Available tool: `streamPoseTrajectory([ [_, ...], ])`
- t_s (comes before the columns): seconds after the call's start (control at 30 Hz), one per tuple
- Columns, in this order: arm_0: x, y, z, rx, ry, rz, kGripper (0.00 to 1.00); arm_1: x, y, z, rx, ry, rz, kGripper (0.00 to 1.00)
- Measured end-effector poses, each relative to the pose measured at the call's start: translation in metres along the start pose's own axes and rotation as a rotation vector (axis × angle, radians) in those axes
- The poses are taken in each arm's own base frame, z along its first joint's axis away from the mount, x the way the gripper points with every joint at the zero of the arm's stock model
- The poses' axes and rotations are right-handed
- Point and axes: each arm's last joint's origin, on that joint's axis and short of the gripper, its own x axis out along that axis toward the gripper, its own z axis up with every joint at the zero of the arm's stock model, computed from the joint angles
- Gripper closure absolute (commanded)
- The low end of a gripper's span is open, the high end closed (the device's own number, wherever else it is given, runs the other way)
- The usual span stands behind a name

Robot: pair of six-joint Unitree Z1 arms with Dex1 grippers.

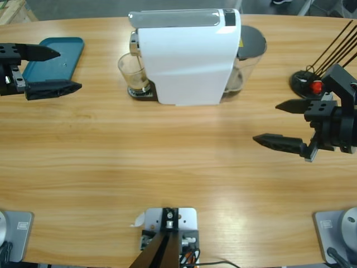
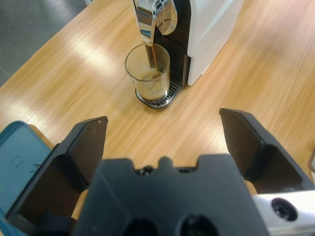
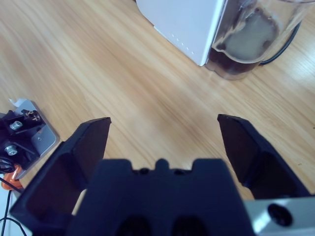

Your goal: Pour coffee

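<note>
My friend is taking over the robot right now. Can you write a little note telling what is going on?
Left gripper: open, holding nothing, beside the teal tray.
Right gripper: open, holding nothing, at the other end of the table.
Glass cup stands on the drip tray of the white coffee machine, under the spout.
Done: coffee is streaming in; the glass is partly full, with foam.
Left: let it finish. Neither gripper touches the glass yet.
</note>
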Motion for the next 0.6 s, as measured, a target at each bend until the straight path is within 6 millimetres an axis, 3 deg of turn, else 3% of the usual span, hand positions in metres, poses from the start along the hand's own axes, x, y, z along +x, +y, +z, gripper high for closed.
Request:
streamPoseTrajectory([
  [0.6,0.0025,0.001,-0.0008,0.006,0.01,0.002,0.009,0.0018,-0.0004,0.0,0.002,0.008,0.0,0.0],
])
